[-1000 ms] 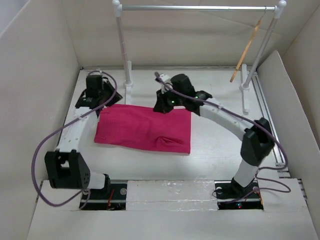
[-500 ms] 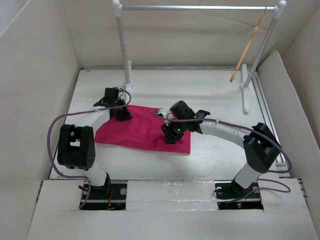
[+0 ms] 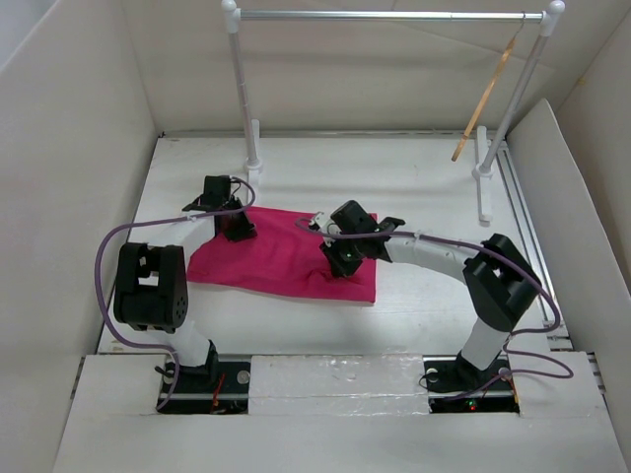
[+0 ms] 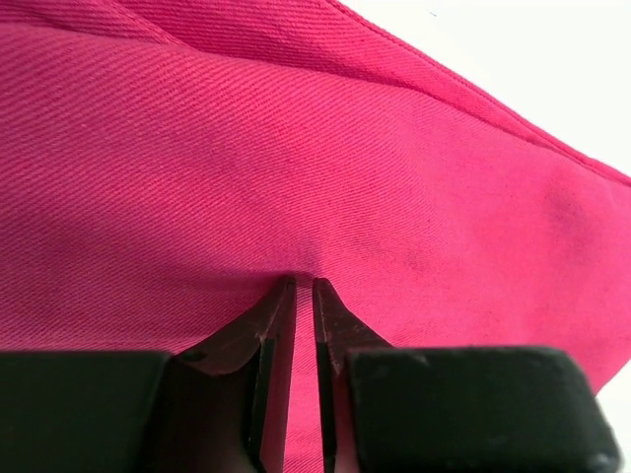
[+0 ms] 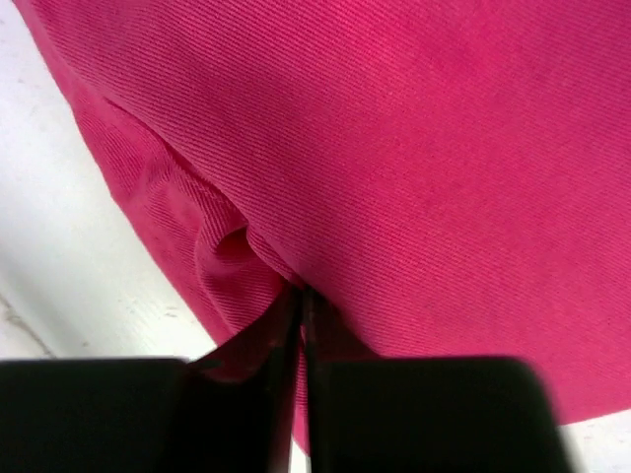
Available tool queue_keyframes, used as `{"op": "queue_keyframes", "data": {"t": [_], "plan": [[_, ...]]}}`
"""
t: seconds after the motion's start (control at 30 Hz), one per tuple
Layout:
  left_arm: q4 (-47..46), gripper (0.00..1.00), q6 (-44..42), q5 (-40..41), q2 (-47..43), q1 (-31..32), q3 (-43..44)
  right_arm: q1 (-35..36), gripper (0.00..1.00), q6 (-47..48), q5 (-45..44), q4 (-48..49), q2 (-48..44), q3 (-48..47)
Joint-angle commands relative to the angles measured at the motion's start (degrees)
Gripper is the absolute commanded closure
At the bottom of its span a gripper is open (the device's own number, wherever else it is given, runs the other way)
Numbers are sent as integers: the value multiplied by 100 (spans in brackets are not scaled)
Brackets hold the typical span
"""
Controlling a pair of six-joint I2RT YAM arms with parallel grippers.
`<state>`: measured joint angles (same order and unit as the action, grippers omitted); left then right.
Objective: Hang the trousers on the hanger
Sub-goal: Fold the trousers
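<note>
1. Now, trousers (image 3: 276,264) lie flat on table (image 3: 424,187), folded to a rough rectangle, btwn the two arms.
2. L gripper (image 3: 237,227) is down on the far-left part of the cloth. Wrist cam: jaws nearly together, a thin strip of pink fabric visible btwn them.
3. R gripper (image 3: 341,264) is down on the near-right part of the cloth, close to its near edge. Wrist cam: jaws clamped on a small raised fold, fabric puckered just left of the tips.
4. Hanger (image 3: 483,99) hangs tilted from the right end of the rack (image 3: 385,15) rail at the far side, well apart from trousers & both grippers.
</note>
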<state>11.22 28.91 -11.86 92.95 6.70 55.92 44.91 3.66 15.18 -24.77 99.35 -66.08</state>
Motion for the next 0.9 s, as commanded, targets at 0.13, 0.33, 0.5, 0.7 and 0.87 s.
{"op": "queue_keyframes", "data": {"t": [0.13, 0.33, 0.5, 0.7, 0.87], "plan": [[-129, 92, 53, 464, 267, 7, 138, 440, 100, 257, -323, 141, -170, -203], [-112, 94, 247, 552, 461, 7, 367, 922, 100, 592, -235, -589, -460, 130], [134, 94, 221, 1010, 637, -46, 604, 1073, 100, 513, -402, -616, -531, 482], [257, 95, 194, 1361, 742, -309, 753, 1301, 100, 355, -384, -450, -409, 754], [328, 95, 186, 1353, 576, -371, 771, 1354, 95, 170, -507, -133, -205, 879]]}}
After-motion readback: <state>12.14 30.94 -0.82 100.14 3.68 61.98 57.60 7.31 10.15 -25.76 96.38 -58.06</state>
